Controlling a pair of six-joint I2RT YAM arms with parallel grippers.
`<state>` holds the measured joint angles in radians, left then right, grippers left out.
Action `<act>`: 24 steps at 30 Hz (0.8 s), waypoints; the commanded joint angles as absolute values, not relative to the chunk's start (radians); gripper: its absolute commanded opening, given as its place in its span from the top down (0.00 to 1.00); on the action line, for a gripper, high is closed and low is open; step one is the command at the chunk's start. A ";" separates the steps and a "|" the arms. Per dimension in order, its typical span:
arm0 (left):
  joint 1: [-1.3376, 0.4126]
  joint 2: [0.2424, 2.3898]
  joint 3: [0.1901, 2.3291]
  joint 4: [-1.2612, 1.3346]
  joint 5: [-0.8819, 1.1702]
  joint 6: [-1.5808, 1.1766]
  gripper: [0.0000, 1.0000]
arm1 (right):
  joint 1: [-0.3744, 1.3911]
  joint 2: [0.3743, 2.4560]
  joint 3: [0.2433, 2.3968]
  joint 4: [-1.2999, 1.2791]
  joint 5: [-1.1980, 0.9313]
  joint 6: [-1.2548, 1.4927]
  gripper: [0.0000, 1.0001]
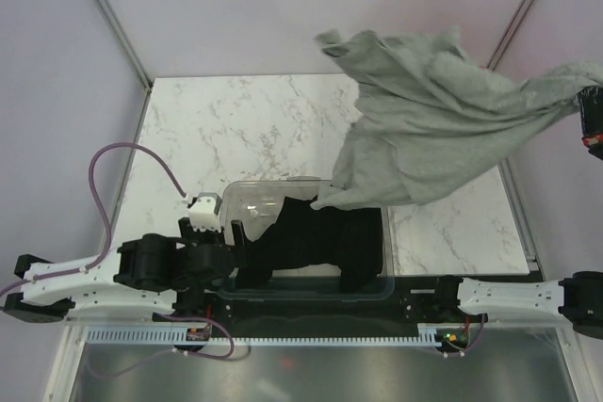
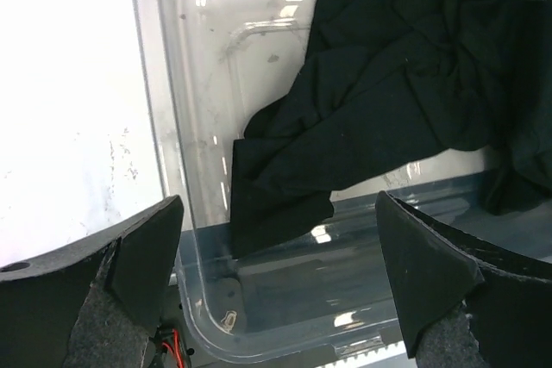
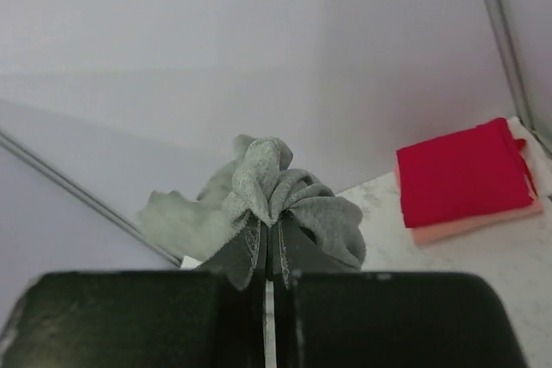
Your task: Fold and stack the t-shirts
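Note:
A heather-grey t-shirt (image 1: 433,120) hangs spread in the air over the table's right side. My right gripper (image 1: 586,118) holds it up at the far right edge, shut on a bunched fold of the grey t-shirt (image 3: 276,187). A black t-shirt (image 1: 320,237) lies crumpled inside the clear plastic bin (image 1: 247,197). My left gripper (image 2: 278,204) is open above the bin's near left corner, and nothing is between its fingers. In the right wrist view, a red t-shirt (image 3: 461,170) folded square lies on top of a salmon-pink one (image 3: 473,227) on the table.
The bin (image 2: 172,127) stands at the near edge of the white marble table (image 1: 236,129), between the two arm bases. Metal frame posts (image 1: 108,16) rise at the table's back corners, in front of pale walls.

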<state>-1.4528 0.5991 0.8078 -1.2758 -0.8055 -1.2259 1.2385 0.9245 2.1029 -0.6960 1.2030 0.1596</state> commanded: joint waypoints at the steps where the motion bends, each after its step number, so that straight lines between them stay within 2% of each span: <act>1: -1.439 0.624 0.787 -1.148 -0.770 -1.088 0.00 | 1.239 0.904 1.947 -0.704 1.364 0.100 1.00; 4: -1.379 0.687 0.801 -1.094 -0.730 -0.973 0.00 | 1.238 0.832 1.882 -0.635 1.431 0.031 1.00; 6: -1.263 0.724 0.824 -1.049 -0.695 -0.855 0.00 | 1.239 0.821 1.873 -0.600 1.500 -0.029 1.00; 7: -1.205 0.732 0.824 -1.002 -0.602 -0.791 0.00 | 1.241 0.827 1.879 -0.579 1.509 -0.073 1.00; 8: -1.052 0.744 0.821 -0.958 -0.535 -0.728 0.00 | 1.239 0.833 1.885 -0.571 1.514 -0.090 1.00; 10: -0.904 0.808 0.810 -0.838 -0.328 -0.594 0.00 | 1.239 0.860 1.885 -0.571 1.508 -0.110 1.00; 11: -0.803 0.839 0.816 -0.822 -0.292 -0.569 0.00 | 1.239 0.873 1.881 -0.574 1.494 -0.129 1.00; 16: -0.663 1.029 0.925 -0.841 -0.290 -0.514 0.00 | 1.241 0.980 1.873 -0.820 1.396 0.044 1.00; 20: -0.516 1.077 0.901 -0.825 -0.238 -0.503 0.02 | 1.241 0.977 1.751 -0.827 1.286 0.170 1.00; 24: -0.413 1.130 0.853 -0.792 -0.199 -0.486 0.03 | 1.238 1.066 1.712 -0.824 1.376 0.124 1.00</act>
